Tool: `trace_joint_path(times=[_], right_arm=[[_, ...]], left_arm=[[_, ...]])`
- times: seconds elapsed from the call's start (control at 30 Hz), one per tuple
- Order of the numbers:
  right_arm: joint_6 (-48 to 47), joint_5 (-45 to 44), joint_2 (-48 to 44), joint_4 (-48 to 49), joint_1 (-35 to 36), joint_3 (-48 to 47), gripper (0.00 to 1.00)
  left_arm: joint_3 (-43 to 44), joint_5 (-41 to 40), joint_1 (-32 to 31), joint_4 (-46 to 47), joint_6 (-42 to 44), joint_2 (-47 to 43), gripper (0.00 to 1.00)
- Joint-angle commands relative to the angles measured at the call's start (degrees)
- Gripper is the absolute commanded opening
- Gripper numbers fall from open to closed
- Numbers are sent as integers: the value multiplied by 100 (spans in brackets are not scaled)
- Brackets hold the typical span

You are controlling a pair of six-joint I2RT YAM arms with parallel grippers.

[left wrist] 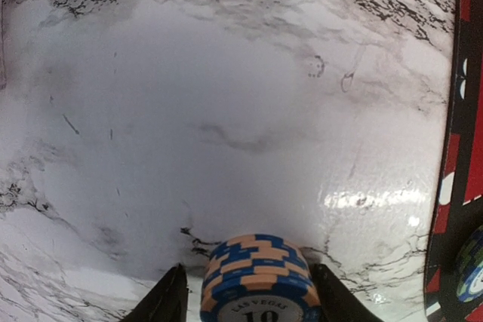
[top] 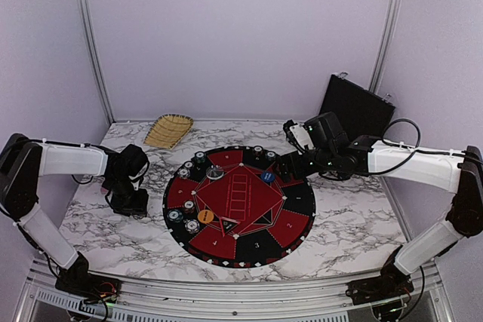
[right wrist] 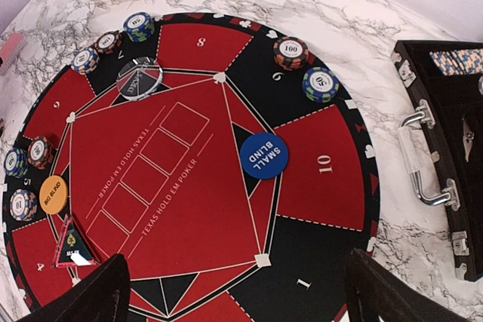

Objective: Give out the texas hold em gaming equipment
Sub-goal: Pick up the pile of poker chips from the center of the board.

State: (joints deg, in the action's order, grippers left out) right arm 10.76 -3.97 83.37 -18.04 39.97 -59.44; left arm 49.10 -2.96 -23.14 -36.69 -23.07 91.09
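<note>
The one that matters here is the blue-and-orange chip stack [left wrist: 256, 273], "Las Vegas 10" on top. It's off the mat [right wrist: 324, 209], over the bare marble bench [left wrist: 226, 111] near the mat's left edge. The left fingers [left wrist: 167, 301] stand narrow on either side of it. One looks to be touching and there's a sliver of white at the other, so we can't tell if it's pinched or just flanked, or whether it's lifted. Straddling it square makes sense though, since a short stack shears under uneven pressure.

On the mat, other stacks [right wrist: 290, 52] sit on the outer ring by seats 9, 7 and around 5, which we read as one share per player. The blue Small Blind disc [right wrist: 264, 156] and orange Big Blind disc [right wrist: 53, 194] lie further in, with the clear disc [right wrist: 139, 78] near seat 7. Seats 10 and 1 show no chips, so our guess is this stack is headed for a bare seat.

The right fingers [right wrist: 98, 295] are spread wide and hold nothing, hanging above the mat's right side, probably just out of the way. The black case [right wrist: 453, 186] lies to the right of the mat, and a wicker tray [top: 169, 130] sits at the back.
</note>
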Motion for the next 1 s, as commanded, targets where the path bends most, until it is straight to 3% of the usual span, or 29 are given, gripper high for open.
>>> trace_joint_path(times=[0.0, 0.73, 0.97], right_arm=[[22, -33, -57, -6, 48, -237, 96], [58, -82, -173, 55, 45, -94, 96], [66, -83, -134, 90, 46, -103, 96]], left_arm=[[-121, -13, -39, 53, -43, 155, 55], [-28, -129, -200, -57, -134, -15, 36], [154, -187, -201, -180, -100, -73, 35]])
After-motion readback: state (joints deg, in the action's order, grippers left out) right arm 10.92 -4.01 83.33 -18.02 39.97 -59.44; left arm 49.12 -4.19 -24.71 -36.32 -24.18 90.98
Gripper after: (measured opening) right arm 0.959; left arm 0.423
